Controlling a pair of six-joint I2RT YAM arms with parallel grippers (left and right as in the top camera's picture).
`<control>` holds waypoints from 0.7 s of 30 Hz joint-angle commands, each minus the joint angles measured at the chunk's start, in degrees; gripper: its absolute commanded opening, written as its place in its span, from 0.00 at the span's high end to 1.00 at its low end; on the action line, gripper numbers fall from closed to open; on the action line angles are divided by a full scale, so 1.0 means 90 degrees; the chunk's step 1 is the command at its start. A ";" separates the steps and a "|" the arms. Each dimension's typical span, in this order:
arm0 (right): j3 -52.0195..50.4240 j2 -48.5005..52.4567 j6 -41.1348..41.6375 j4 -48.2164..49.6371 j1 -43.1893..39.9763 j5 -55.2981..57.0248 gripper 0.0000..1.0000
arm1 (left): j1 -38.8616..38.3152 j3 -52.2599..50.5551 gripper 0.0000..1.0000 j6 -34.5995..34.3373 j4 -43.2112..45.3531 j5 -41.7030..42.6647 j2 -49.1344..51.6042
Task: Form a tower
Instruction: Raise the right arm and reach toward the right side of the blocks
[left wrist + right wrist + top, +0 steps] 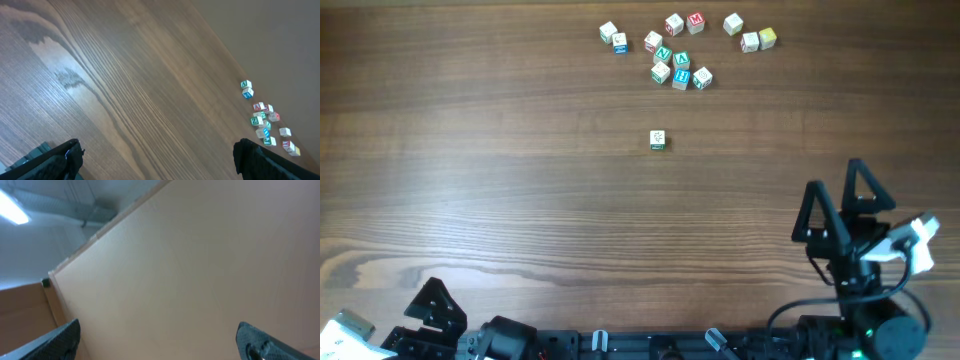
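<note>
The tower [658,140] stands alone mid-table, one cube wide. From above only its pale top face with a green mark and a thin strip of its side show, so its height cannot be told. Several loose letter cubes [680,60] lie scattered near the far edge, also small in the left wrist view [265,125]. My left gripper [157,152] is open over bare wood at the near left, far from the cubes. My right gripper [837,185] is open at the near right, pointing up; in its wrist view the gripper [160,340] faces a beige wall, with a lit ceiling at the upper left.
The wooden table [500,170] stretches bare between the arms and the cubes. The left arm [432,305] rests at the near left corner. The arm bases and cables [790,320] line the near edge.
</note>
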 commanded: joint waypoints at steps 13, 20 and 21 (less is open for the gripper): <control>0.2693 0.5066 -0.0350 -0.1530 -0.0027 -0.4707 0.00 | 0.0041 -0.0017 0.00 -0.0102 0.0017 -0.0087 -0.0032; 0.2773 0.6754 0.1586 0.1477 -0.0027 -0.6144 0.00 | 0.0039 -0.0017 0.00 -0.0102 0.0017 -0.0087 -0.0032; 0.2800 0.6880 0.1909 0.1987 -0.0027 -0.6203 0.00 | 0.0039 -0.0017 0.00 -0.0102 0.0017 -0.0087 -0.0032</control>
